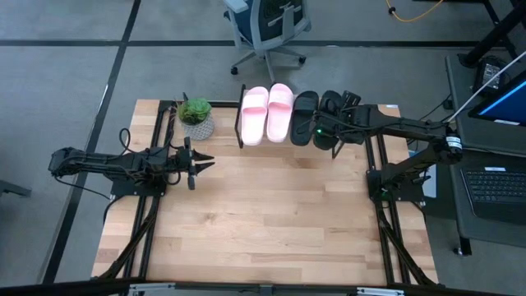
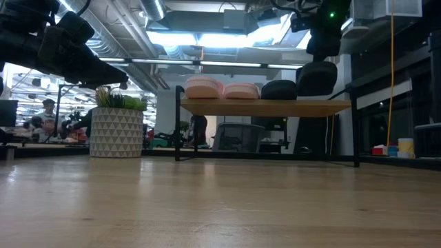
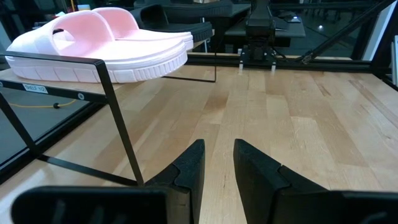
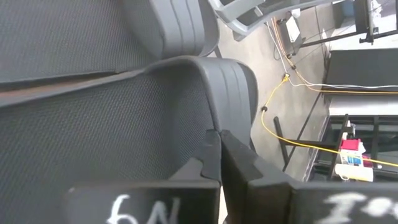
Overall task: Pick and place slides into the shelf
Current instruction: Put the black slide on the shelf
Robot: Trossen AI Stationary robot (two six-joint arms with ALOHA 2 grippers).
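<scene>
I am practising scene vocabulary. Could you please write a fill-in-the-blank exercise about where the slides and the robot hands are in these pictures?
1. The two pink slides lie side by side on top of the ____.
2. The right hand is shut on the strap of a ____ slide at the shelf.
3. The left hand hovers over the bare table, holding ____.
4. Beside the shelf stands a small potted ____ in a white pot.

Missing words: shelf; black; nothing; plant
</scene>
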